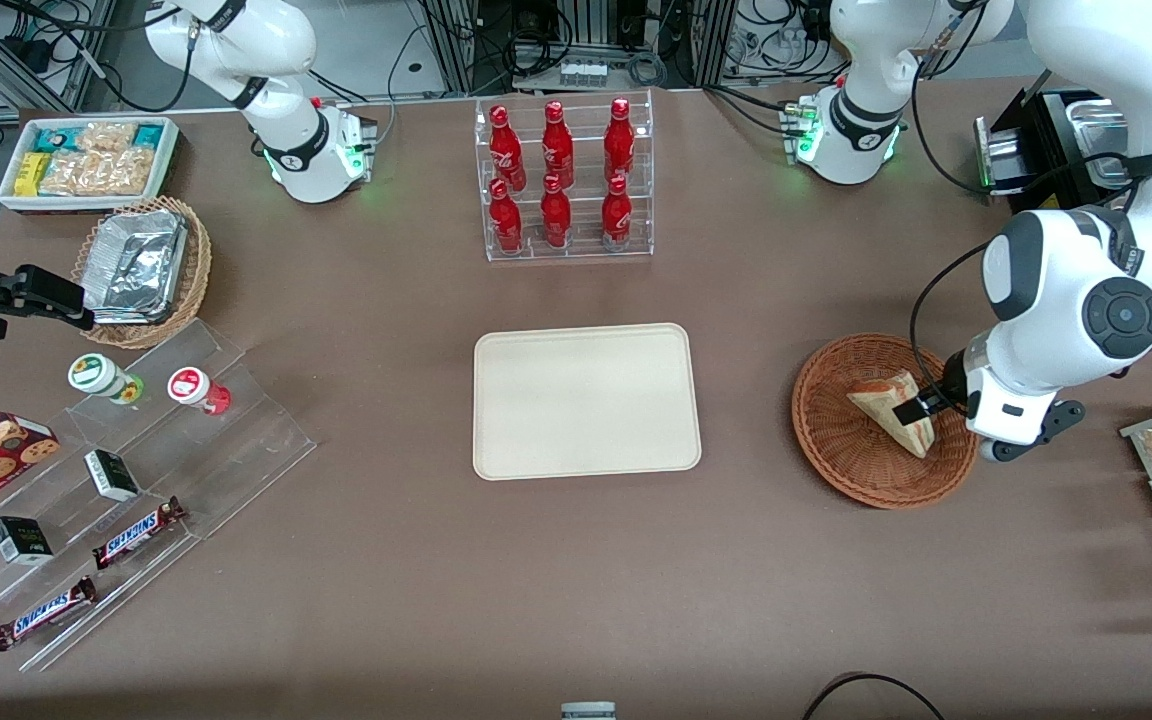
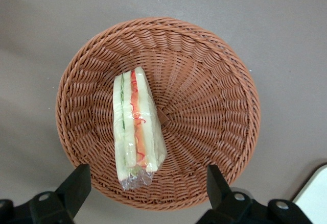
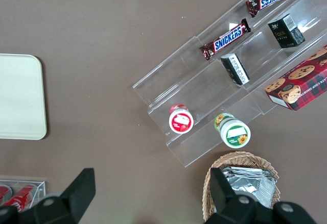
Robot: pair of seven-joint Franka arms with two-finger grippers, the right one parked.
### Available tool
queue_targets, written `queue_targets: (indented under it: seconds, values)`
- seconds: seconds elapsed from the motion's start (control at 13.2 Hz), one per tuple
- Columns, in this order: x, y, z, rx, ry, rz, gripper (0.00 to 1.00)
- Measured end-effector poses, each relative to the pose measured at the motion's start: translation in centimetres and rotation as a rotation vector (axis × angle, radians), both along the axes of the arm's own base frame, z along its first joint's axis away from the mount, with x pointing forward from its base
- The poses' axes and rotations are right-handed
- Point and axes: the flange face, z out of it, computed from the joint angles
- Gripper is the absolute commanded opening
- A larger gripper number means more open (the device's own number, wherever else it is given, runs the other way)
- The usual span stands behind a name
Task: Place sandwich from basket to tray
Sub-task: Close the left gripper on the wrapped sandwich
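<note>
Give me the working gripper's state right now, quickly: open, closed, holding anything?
Left gripper: jaws open, holding nothing, above the reddish-brown woven wicker basket, which holds the wrapped triangular sandwich.

The small triangular wedge sandwich (image 1: 896,408) lies in the round reddish-brown woven wicker basket (image 1: 841,445), which sits on the brown tabletop (image 1: 576,580) toward the working arm's end — beside the flat cream rectangular plastic tray (image 1: 586,400). The left arm's hand (image 1: 921,408) hangs just above the sandwich, fingers (image 2: 76,185) spread wide — the clear rack of red bottles (image 1: 564,180) stands farther from the front camera than the tray.
</note>
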Motion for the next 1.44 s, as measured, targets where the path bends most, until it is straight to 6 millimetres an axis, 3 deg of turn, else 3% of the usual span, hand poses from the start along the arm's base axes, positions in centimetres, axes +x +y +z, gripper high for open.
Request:
queue_targets:
  seconds: [0.38, 1.13, 1.21, 1.36, 1.44]
  values:
    - [-3.0, 0.3, -4.4, -0.002, -0.065, 0.027, 1.0]
    - [-5.1, 0.8, -7.8, 0.001, -0.109, 0.164, 0.98]
    - [-5.3, 0.9, -8.4, 0.002, -0.11, 0.167, 0.84]
    - [-5.9, 1.3, -9.5, 0.003, -0.107, 0.174, 0.18]
    - [-6.1, 1.4, -9.7, 0.004, -0.104, 0.176, 0.0]
